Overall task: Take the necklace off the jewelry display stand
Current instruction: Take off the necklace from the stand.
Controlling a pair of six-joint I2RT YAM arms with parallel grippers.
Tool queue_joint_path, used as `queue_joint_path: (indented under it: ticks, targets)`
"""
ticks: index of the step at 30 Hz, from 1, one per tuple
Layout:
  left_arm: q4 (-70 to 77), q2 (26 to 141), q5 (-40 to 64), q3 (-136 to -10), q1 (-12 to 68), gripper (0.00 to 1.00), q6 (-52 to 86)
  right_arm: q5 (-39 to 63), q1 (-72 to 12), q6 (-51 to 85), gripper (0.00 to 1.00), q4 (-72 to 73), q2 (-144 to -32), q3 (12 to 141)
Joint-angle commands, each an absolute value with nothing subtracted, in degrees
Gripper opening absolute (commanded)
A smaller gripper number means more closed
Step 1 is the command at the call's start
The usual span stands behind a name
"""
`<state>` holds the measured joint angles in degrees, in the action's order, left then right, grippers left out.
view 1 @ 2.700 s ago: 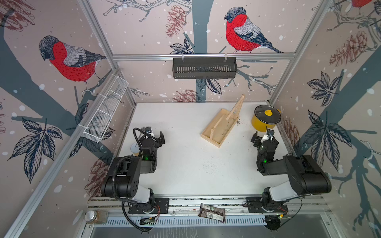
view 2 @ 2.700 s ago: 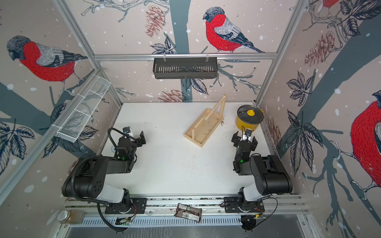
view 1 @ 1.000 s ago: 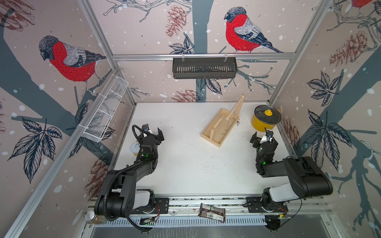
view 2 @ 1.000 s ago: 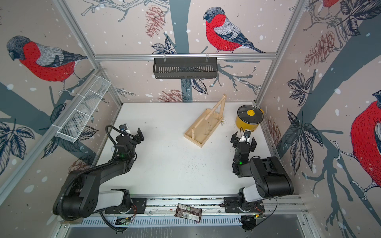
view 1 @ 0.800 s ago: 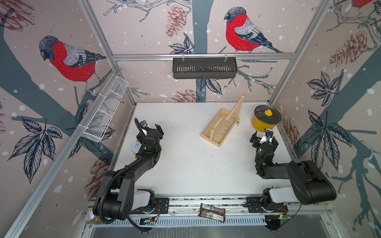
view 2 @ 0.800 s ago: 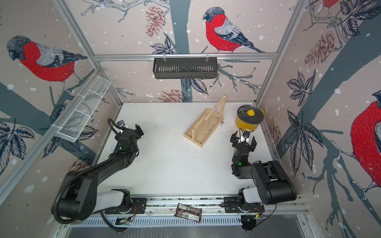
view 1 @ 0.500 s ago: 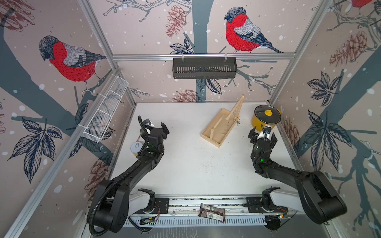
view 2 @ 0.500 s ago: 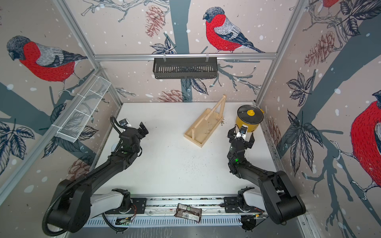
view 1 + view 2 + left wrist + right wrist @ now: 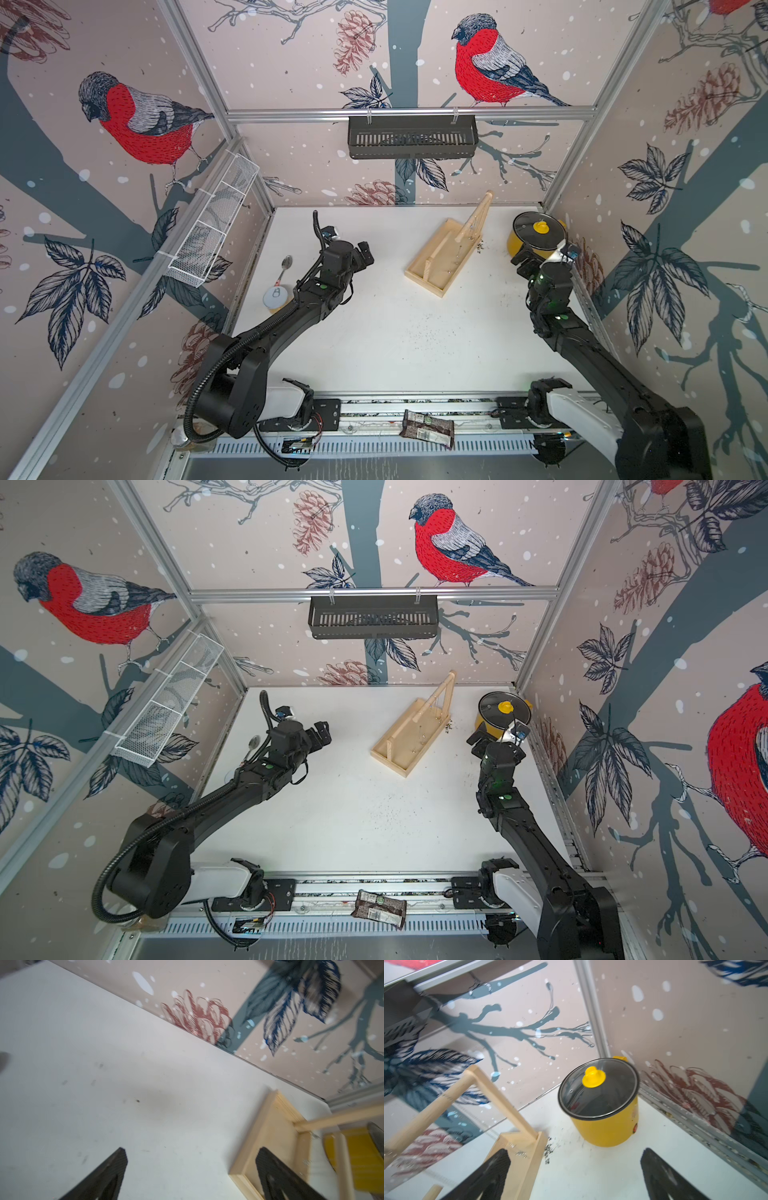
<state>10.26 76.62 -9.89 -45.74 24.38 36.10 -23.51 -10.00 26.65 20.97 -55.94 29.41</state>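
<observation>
The left jaws stand wide open and empty over bare bench (image 9: 415, 332) at 11 o'clock from its centre. The right jaws, likewise open and empty, hang toward 2 o'clock near the yellow pot (image 9: 536, 239). The jewelry display stand (image 9: 434, 274) sits at 1 o'clock, clear of both, and the necklace (image 9: 458, 252) shows only as a faint chain hanging from its crossbar (image 9: 471, 224). Advised: pinch the chain low and lift it gently along the crossbar, steadying the light stand with the other jaws.

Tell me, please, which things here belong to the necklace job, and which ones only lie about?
Job:
stand
necklace, a faint chain at the stand
left gripper, open
right gripper, open

Lying about:
pot
spoon
can
wrapper
black basket
wire basket
</observation>
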Motion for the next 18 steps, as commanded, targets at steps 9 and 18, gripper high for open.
queue_joint_path:
  ticks: [9, 18]
  targets:
    - [23.29, 77.04, 15.03, -48.61, 32.25, 0.98, 38.11, -19.13, -24.41, 17.31, 1.0, 13.16, -60.11, 37.6]
    - [29.53, 80.73, 16.45, -49.38, 34.57, 0.98, 42.12, -16.84, -27.86, 12.84, 0.96, 17.29, -63.14, 37.0]
